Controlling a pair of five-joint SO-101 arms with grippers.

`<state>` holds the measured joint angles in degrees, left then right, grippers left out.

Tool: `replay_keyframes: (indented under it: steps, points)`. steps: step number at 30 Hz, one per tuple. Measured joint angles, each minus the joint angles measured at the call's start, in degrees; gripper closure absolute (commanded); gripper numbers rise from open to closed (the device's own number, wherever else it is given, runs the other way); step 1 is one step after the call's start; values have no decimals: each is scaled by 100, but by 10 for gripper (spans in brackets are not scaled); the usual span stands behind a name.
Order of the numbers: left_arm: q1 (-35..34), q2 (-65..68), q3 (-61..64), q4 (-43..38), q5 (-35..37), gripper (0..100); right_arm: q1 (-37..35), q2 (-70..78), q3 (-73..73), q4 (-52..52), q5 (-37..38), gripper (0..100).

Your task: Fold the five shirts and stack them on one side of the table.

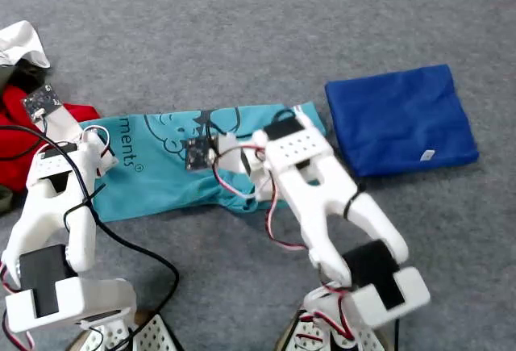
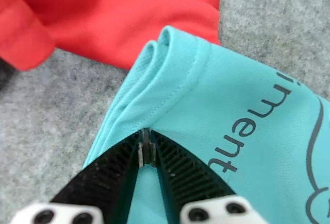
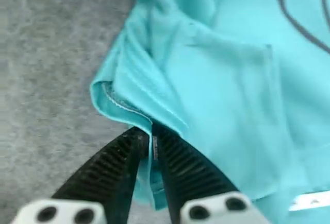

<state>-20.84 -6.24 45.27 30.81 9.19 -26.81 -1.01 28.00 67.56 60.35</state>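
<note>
At table centre, item one: teal shirt (image 1: 173,169), lying as a long band folded lengthwise, print facing up. I am gripping it at two places.

Item two: left gripper (image 2: 146,152), jaws pressed together on the doubled hem at the band's end beside the red shirt (image 1: 16,137).

Item three: right gripper (image 3: 152,144), jaws pinching a layered edge on the band's near side, further along toward the blue shirt (image 1: 401,119).

Item four: blue shirt, lying folded into a neat square at the right of the table (image 1: 266,36), just beside the teal band's far end. I am reading it as the start of the stack.

Item five: red shirt and white shirt (image 1: 20,40), lying crumpled at the left, waiting their turn.

Step in hand, as I am judging it: the crosswise fold of the teal shirt. The next move is calling for the right jaws letting go and gripping again at the band's far end near the blue shirt, the left gripper staying put and holding its end.
</note>
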Motion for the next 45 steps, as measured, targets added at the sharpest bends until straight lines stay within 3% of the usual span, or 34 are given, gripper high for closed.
replay_keyframes:
  steps: [16, 24, 30, 35, 39, 45]
  points:
    - [0, 0, 0, 0, 0, 979, 316, 2576, -3701, 1108, 0, 996]
    - [0, 0, 0, 0, 0, 979, 290, 3279, -4888, 1468, 0, 991]
    - [0, 0, 0, 0, 0, 979, 255, 3578, -5020, 1468, -18, 842]
    - [0, 0, 0, 0, 0, 979, 527, 3490, -5380, 1556, -360, 857]
    - [0, 0, 0, 0, 0, 979, 914, 3051, -5679, 1960, -545, 998]
    - [0, 0, 0, 0, 0, 979, 1275, 2163, -5565, 2831, -774, 996]
